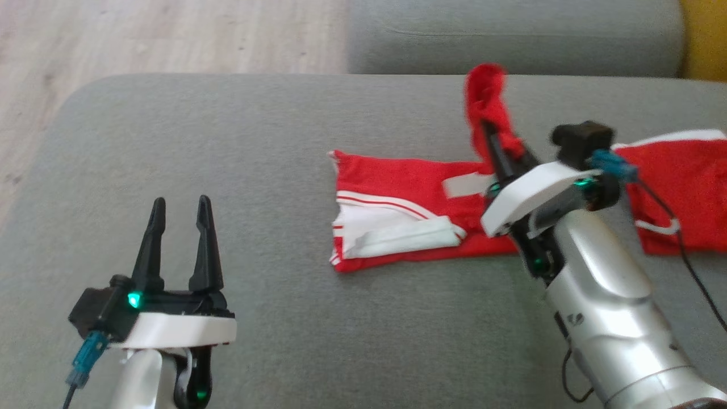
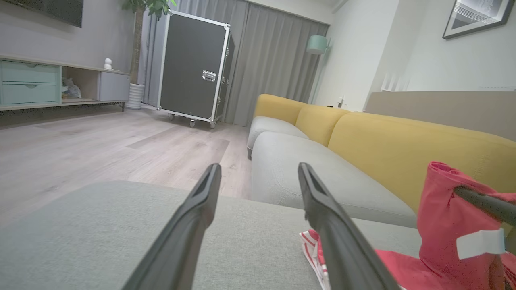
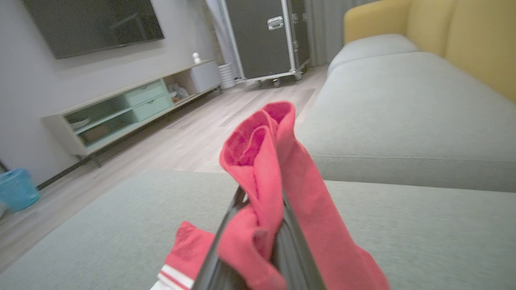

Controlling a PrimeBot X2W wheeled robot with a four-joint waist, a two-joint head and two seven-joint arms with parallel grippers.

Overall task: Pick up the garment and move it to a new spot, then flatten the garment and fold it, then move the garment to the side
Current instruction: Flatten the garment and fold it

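Surface: grey upholstered cushion (image 1: 272, 130), broad and flat, under both grippers. Left gripper (image 1: 182, 201): fingers apart, empty, above bare cushion. Right gripper (image 1: 489, 133): fingers together, clamped on a fold of the red garment (image 1: 409, 187), which stands bunched above its fingertips. The rest of the garment, with white trim, lies on the cushion beside and below that gripper, towards the left gripper but well apart from it. More red cloth (image 1: 681, 187) lies beyond the right arm; whether it is joined cannot be told. Room ahead of the left gripper: pale wood floor (image 2: 80, 141), black wheeled case (image 2: 193, 68), grey curtains (image 2: 274, 68), yellow-backed sofa (image 2: 403, 141), low unit with teal drawers (image 2: 28, 82). Ahead of the right gripper: wall screen (image 3: 92, 24), blue bin (image 3: 16, 189).
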